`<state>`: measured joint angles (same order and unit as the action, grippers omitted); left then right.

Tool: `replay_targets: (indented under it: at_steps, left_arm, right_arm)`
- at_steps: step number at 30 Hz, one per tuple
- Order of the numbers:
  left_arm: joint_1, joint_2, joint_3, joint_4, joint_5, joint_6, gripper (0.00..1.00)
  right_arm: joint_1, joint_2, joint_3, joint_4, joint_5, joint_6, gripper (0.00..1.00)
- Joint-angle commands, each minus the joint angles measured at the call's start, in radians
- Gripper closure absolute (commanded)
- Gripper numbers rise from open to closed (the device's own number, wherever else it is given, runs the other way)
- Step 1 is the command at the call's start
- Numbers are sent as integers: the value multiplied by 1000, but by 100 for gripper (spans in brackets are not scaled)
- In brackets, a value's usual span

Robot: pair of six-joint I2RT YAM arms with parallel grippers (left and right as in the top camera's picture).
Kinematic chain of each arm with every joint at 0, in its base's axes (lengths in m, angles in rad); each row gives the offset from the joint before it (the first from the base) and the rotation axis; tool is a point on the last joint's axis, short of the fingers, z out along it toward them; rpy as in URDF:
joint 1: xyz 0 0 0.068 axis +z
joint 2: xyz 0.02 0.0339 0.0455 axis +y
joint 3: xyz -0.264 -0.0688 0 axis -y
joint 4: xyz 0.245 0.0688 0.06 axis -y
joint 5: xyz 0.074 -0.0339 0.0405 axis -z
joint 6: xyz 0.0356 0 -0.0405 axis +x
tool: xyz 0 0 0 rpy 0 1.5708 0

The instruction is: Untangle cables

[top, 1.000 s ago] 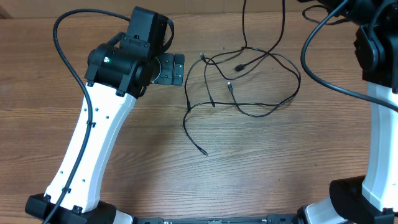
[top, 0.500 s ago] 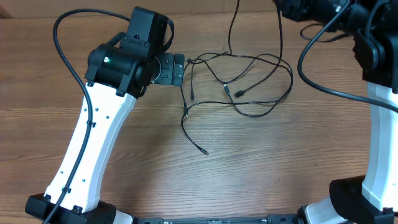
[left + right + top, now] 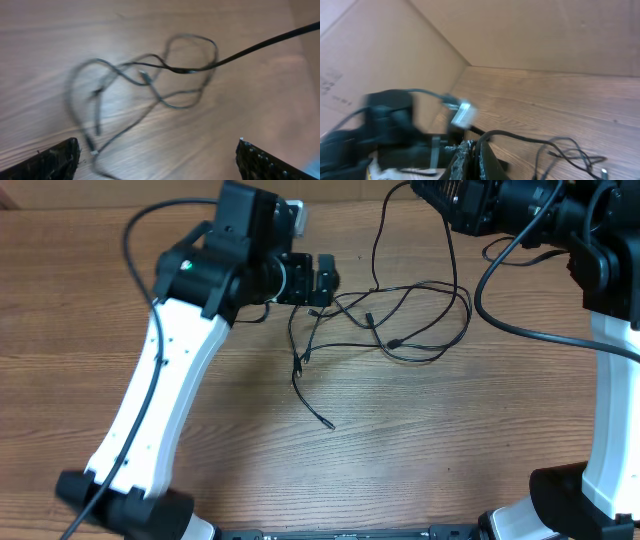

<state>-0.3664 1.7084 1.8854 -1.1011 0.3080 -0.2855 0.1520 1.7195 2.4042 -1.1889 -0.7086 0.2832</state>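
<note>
Right gripper (image 3: 472, 158) tight on cables (image 3: 187, 70) (left gripper (image 3: 157, 152) agape)

Thin black cables (image 3: 467, 315) lie in a loose tangle toward the far middle of the table (image 3: 420, 450), their loops crossing one another. One strand trails toward the table's near side and ends in a small plug tip. Two strands run up toward the table's far edge.
</note>
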Motion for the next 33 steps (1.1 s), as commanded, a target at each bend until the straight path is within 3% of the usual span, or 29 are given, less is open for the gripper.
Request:
replay_targets:
  at_steps: [1, 5, 11, 15, 17, 23, 25, 28, 33]
  left_arm:
    - [-1, 129, 1, 72, 341, 68, 0]
    - [-8, 185, 1, 175, 468, 77, 1]
    - [-21, 201, 1, 340, 446, 48, 0]
    - [-22, 201, 1, 392, 173, -84, 0]
    - [-22, 201, 1, 394, 75, -85, 0]
    - [11, 201, 1, 290, -541, -85, 0]
    - [37, 201, 1, 252, -668, -85, 1]
    - [92, 201, 2, 195, -792, -85, 1]
    - [191, 195, 3, 134, -782, -85, 0]
  right_arm:
    - [4, -21, 25, 33, -71, 41, 96]
    - [4, -21, 25, 67, -71, 103, 96]
    - [4, -21, 25, 78, -80, 174, 96]
    - [4, -21, 25, 111, -193, 217, 96]
    - [4, -21, 25, 142, -256, 230, 96]
    - [-22, -21, 25, 184, -280, 270, 96]
    - [-42, -21, 25, 183, -277, 270, 96]
    - [-72, -21, 25, 158, -233, 269, 96]
    - [-124, -21, 25, 66, -70, 237, 96]
